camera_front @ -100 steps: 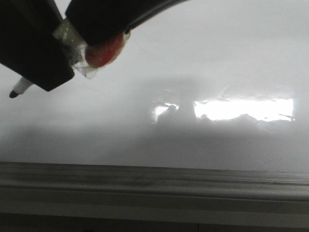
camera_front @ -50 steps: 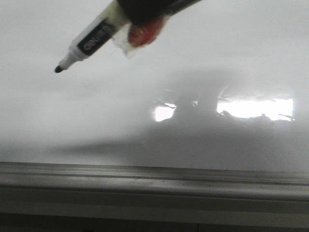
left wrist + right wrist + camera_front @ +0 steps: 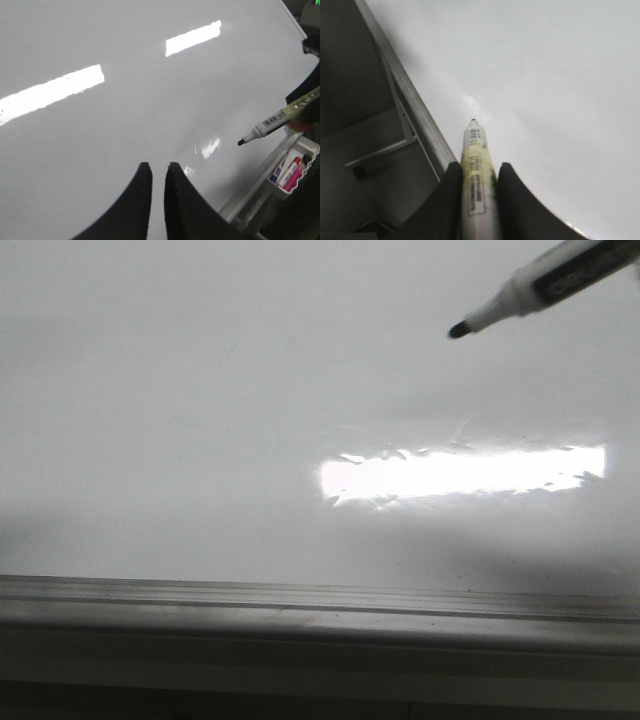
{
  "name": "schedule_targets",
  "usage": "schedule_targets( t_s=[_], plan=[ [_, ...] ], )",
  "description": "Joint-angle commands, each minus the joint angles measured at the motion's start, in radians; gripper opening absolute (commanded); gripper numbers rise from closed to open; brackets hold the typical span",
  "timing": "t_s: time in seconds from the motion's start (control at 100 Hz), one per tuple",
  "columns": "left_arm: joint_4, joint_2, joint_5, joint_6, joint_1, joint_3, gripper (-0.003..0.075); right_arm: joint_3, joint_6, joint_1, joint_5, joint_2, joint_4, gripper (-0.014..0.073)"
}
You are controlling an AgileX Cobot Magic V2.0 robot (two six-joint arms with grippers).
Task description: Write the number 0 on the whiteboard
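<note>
There is one whiteboard (image 3: pixel 200 420), one held marker (image 3: pixel 540 285) and two grippers. The whiteboard is big, white and shiny, with a grey rail (image 3: pixel 300 615) along its edge and bright glare patches. No drawn 0 shows on it. The right gripper (image 3: pixel 479 172) pinches the marker between its two black fingers. The black tip points out past the fingers, close to the whiteboard; whether it touches cannot be told. The left gripper (image 3: pixel 157 172) holds nothing, its fingers almost together over the whiteboard. A small tray (image 3: pixel 295 172) of pens sits beyond the rail.
</note>
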Motion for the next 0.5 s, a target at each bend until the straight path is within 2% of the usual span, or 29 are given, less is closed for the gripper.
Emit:
schedule_targets(
  t_s=[0.0, 0.17, 0.49],
  plan=[
    [-0.067, -0.011, -0.155, -0.023, 0.003, 0.007, -0.002, -0.005, 0.086, -0.005, -0.084, -0.057, -0.082, -0.0057],
    [-0.078, -0.011, -0.17, -0.023, 0.003, 0.021, -0.002, 0.004, 0.093, -0.005, -0.106, -0.072, -0.173, -0.0057],
    [-0.078, -0.011, -0.175, -0.023, 0.003, 0.021, -0.002, 0.004, 0.093, -0.005, -0.262, -0.003, -0.177, -0.0058]
  ],
)
